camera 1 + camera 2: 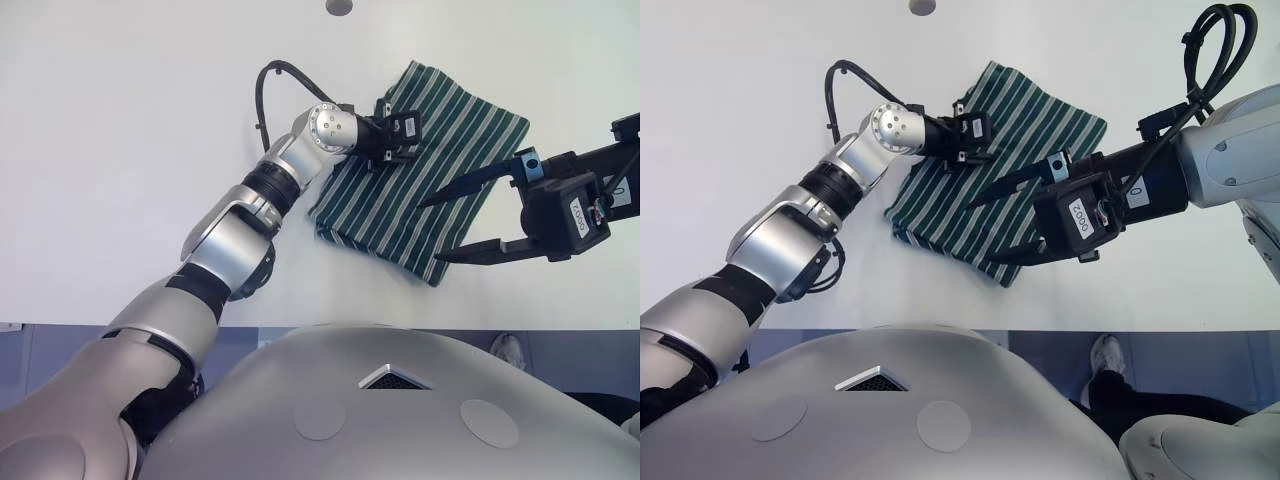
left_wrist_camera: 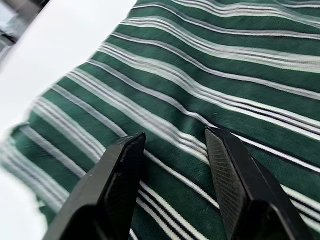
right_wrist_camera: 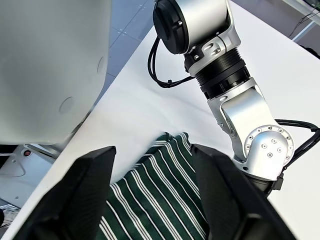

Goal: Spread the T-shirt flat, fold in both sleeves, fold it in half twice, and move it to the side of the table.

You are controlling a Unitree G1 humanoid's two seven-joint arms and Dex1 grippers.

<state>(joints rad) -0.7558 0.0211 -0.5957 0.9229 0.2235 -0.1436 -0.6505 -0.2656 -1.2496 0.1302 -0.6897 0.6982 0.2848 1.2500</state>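
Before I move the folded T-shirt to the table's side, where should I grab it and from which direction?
Probably the near right corner of the T-shirt, coming in low from the right. The folded layers stack into one thick edge there, and the open right tool hangs over it. The left tool, also open, sits over flat cloth, with only the top layer to pinch.

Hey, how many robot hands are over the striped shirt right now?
2. The left hand, open, sits over the far left edge of the folded green-and-white striped T-shirt; the right hand, open, hovers over its near right edge.
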